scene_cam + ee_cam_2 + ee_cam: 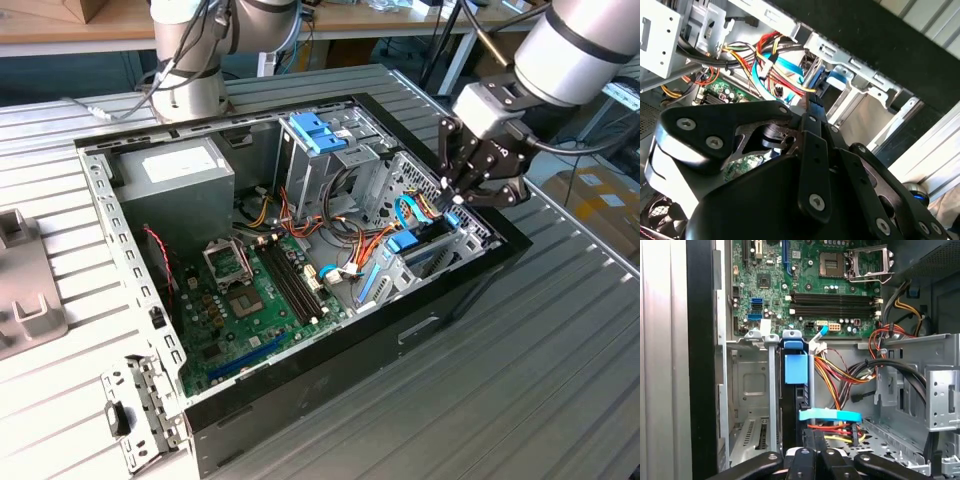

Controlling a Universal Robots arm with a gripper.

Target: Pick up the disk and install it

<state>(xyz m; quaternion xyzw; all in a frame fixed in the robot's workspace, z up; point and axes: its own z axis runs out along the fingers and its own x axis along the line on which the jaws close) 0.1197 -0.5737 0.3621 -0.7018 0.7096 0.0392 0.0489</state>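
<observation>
The disk (796, 367) stands on edge in the metal drive bay (752, 390) at the front corner of the open computer case (330, 350). Its light-blue rail faces up, seen in the exterior view as the disk (407, 242). My gripper (456, 200) hangs just above the bay end of the disk, fingers drawn together and shut. In the first wrist view the gripper (816, 457) sits right over the disk's dark edge. Whether it touches the disk I cannot tell. The second wrist view has the gripper (811, 107) pointing at the blue rail (836, 80).
A bundle of red, yellow and orange cables (845, 375) and a light-blue flat cable (830, 416) crowd the space beside the bay. The green motherboard (250, 300), a grey power-supply box (180, 170) and a cage with a blue tab (315, 130) fill the case.
</observation>
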